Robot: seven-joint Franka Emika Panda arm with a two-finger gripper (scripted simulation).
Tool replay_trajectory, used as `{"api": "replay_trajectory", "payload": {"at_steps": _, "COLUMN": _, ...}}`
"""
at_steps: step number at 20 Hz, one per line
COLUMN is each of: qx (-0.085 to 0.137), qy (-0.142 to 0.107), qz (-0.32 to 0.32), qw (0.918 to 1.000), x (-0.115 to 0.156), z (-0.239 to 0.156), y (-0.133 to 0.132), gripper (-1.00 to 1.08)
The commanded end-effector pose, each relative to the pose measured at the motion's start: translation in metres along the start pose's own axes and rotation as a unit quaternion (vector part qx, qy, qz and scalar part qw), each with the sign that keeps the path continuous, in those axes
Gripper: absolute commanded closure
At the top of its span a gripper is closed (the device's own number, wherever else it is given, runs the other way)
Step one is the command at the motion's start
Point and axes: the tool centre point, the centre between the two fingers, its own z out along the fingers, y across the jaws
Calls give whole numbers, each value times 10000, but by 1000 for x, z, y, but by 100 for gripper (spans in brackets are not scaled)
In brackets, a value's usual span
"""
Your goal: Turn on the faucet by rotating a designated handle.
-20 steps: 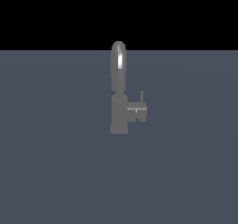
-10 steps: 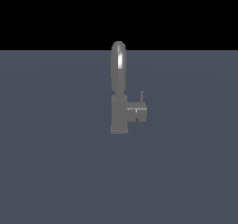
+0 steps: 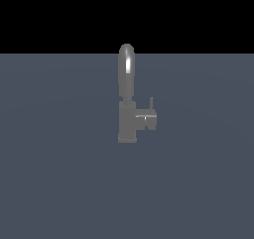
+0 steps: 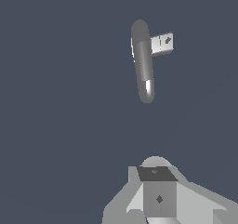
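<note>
Nearest the wrist camera, the pale grey, blocky metal tool (image 4: 159, 197) fills the lower edge of that view. Only its boxy body and sloping shoulders show there. Its fingertips lie out of frame, so I cannot tell whether they stand apart or together. Nothing visible is held by the tool or touches it. It appears well apart from the faucet, with bare tabletop showing between the two. The exterior view does not show the tool at all.

Beyond it, on the flat slate-blue tabletop (image 3: 59, 183), stands the grey metallic faucet with a square block column and a tall glossy arched spout (image 3: 127, 99). In the exterior view the faucet stands upright near the middle of the tabletop, its spout rising straight from the column and curving over at the top, with a bright highlight along the curve. In the wrist view the faucet (image 4: 143, 62) is seen from above, so the spout reads as one elongated rounded bar.

Jutting from the column toward the exterior view's right is the small dark-grey stubby cylinder handle (image 3: 147, 120). It touches the column about halfway up. A thin lever pin stands upright from it, just beside the spout's lower part. In the wrist view the handle (image 4: 162, 43) shows as a light squarish stub projecting sideways from the faucet.
</note>
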Motion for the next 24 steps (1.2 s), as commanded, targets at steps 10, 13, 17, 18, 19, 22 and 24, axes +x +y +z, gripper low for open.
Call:
{"api": "replay_trajectory", "payload": {"at_steps": 10, "qx": 883, "qy": -810, "qz": 898, "qw": 9887, "x": 70, "z": 13, "y": 12, "gripper": 108}}
{"api": "replay_trajectory", "payload": {"at_steps": 13, "qx": 1123, "qy": -1028, "qz": 1137, "qw": 9818, "x": 88, "z": 18, "y": 17, "gripper": 108}}
{"api": "replay_trajectory", "payload": {"at_steps": 17, "qx": 1449, "qy": -1323, "qz": 1459, "qw": 9696, "x": 111, "z": 28, "y": 24, "gripper": 108}}
{"api": "replay_trajectory", "payload": {"at_steps": 18, "qx": 1531, "qy": -1398, "qz": 1541, "qw": 9661, "x": 117, "z": 31, "y": 26, "gripper": 108}}
{"api": "replay_trajectory", "payload": {"at_steps": 19, "qx": 1614, "qy": -1473, "qz": 1622, "qw": 9623, "x": 123, "z": 33, "y": 28, "gripper": 108}}
{"api": "replay_trajectory", "payload": {"at_steps": 22, "qx": 1866, "qy": -1701, "qz": 1868, "qw": 9494, "x": 140, "z": 43, "y": 35, "gripper": 108}}
{"api": "replay_trajectory", "payload": {"at_steps": 24, "qx": 2037, "qy": -1855, "qz": 2035, "qw": 9395, "x": 151, "z": 50, "y": 40, "gripper": 108}}
